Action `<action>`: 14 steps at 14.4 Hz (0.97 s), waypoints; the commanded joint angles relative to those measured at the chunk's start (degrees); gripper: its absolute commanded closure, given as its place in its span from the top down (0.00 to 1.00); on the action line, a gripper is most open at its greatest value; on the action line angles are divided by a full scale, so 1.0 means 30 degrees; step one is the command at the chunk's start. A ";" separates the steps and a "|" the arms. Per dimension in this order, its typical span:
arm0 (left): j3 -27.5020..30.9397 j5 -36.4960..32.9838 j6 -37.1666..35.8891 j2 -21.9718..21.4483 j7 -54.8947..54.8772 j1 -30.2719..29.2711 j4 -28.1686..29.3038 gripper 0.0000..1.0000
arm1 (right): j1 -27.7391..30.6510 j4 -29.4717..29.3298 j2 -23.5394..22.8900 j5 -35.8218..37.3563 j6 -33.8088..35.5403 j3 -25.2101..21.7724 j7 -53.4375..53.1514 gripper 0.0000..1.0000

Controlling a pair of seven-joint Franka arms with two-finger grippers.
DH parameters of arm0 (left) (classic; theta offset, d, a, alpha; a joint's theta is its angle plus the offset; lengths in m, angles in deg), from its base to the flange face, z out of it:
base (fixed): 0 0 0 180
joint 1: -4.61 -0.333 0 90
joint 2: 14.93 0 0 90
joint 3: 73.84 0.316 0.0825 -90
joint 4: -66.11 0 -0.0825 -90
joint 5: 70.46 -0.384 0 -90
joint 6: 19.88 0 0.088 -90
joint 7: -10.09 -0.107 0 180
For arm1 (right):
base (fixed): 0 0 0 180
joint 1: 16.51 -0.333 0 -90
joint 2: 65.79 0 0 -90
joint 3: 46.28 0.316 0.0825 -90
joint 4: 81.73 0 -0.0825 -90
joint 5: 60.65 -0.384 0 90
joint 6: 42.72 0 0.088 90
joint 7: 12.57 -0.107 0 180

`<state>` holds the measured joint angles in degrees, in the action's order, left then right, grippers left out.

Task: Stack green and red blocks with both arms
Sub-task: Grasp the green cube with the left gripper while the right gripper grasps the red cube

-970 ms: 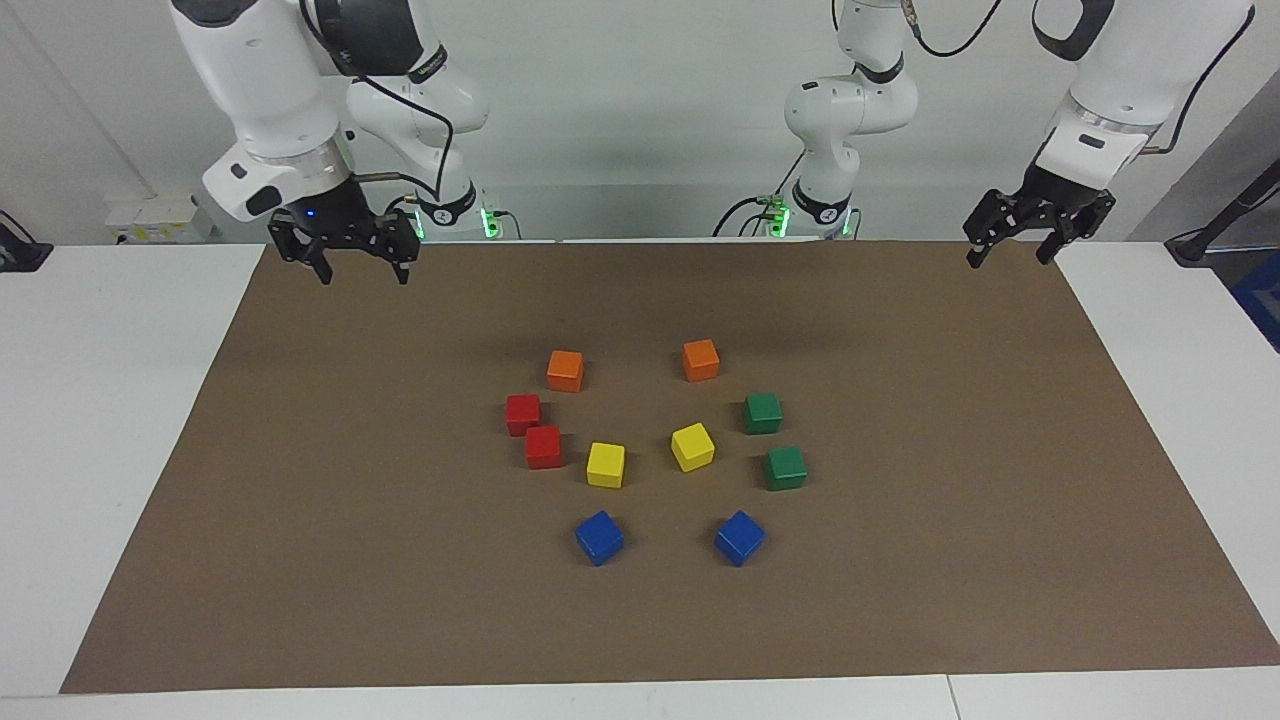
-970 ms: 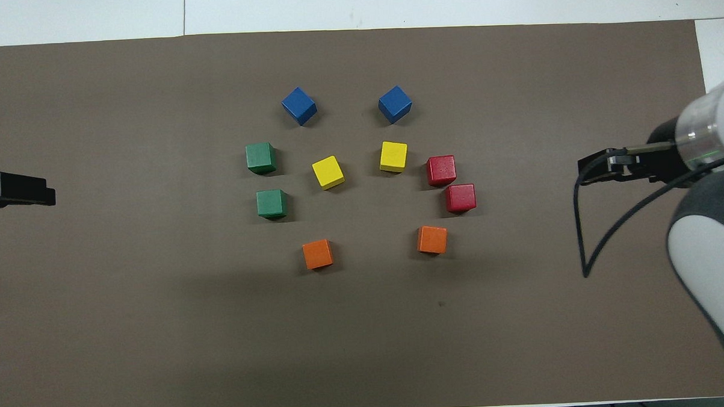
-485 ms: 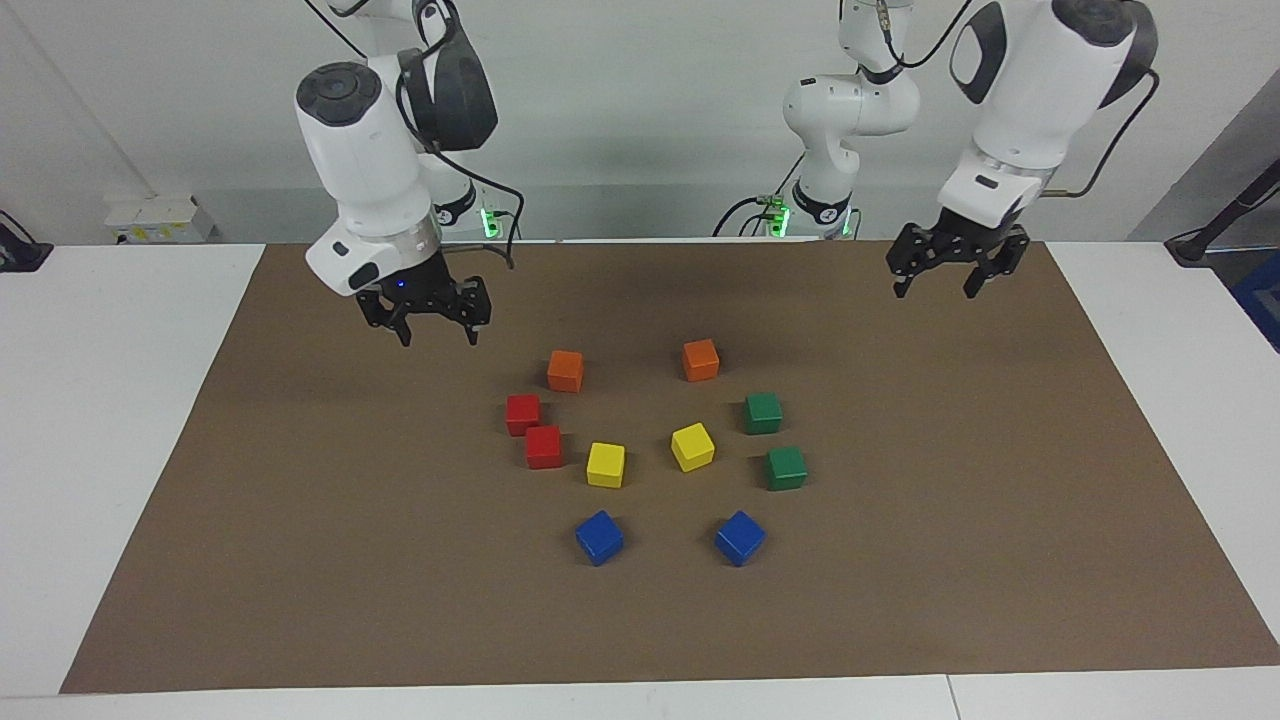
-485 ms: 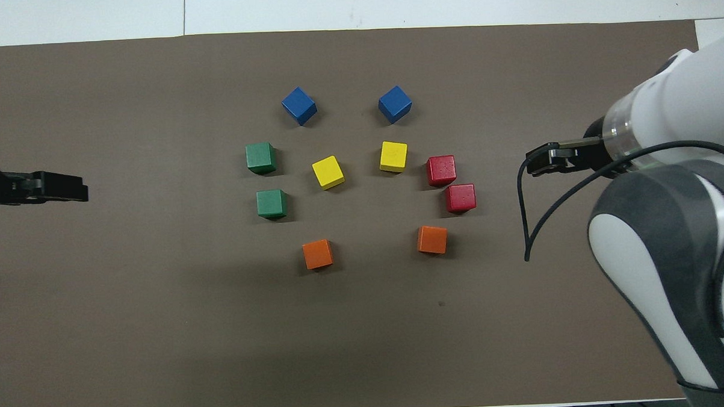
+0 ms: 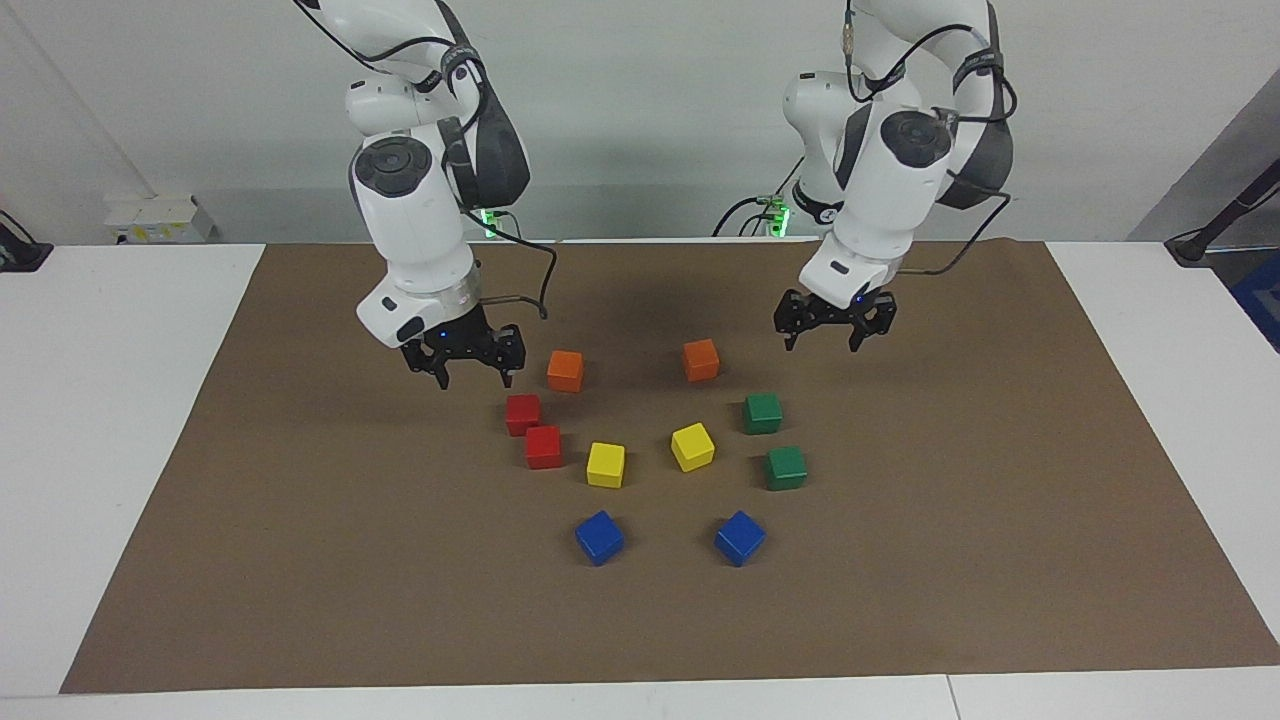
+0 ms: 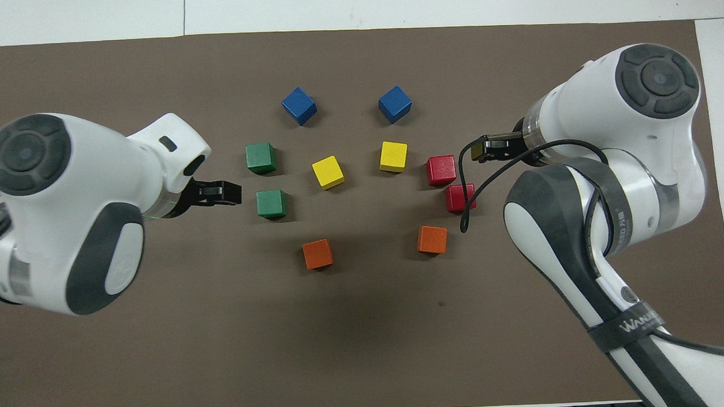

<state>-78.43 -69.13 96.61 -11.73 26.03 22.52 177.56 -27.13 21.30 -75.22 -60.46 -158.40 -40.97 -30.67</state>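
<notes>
Two small glossy dark green cubes [image 5: 763,413] [image 5: 786,468] lie just below and slightly forward of the left pincer [image 5: 833,330], which hangs over the brown mat on the desk [image 5: 300,560] with its two black fingers spread apart and nothing between them. Two small glossy bright red cubes [image 5: 523,414] [image 5: 544,447], touching or nearly so at a corner, lie just below and forward of the right pincer [image 5: 468,369], likewise open and empty. All four sit flat on the mat, none yet stacked. Judging by their look, these cubes are light, rigid and hard-edged, with a smooth painted finish that could slip under a weak squeeze. The sound hold is across two opposite flat side faces, around mid-height, with the fingers squared to the faces. The red pair sit so close that a finger may nudge the neighbour; gripping the faces away from that contact seems wiser.
</notes>
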 commanded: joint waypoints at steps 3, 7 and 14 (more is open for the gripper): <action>0.0330 -0.0325 0.2154 0.1714 0.0577 0.0797 0.0408 1.00 | -0.0737 0.1862 -0.0108 -0.0325 -0.2595 -0.0042 -0.1291 0.92; 0.0330 -0.0355 0.3149 0.2768 0.0577 0.0827 0.0408 1.00 | -0.1175 0.2860 -0.0284 -0.0325 -0.4034 -0.0042 -0.1905 0.92; 0.0330 -0.0325 0.4909 0.4500 0.0694 0.1002 0.0379 1.00 | -0.1294 0.3917 -0.0430 -0.0325 -0.5443 -0.0042 -0.2142 0.92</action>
<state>-78.33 -69.16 109.76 1.39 26.96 24.42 178.29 -30.61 31.77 -76.74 -60.48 -173.23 -40.95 -36.23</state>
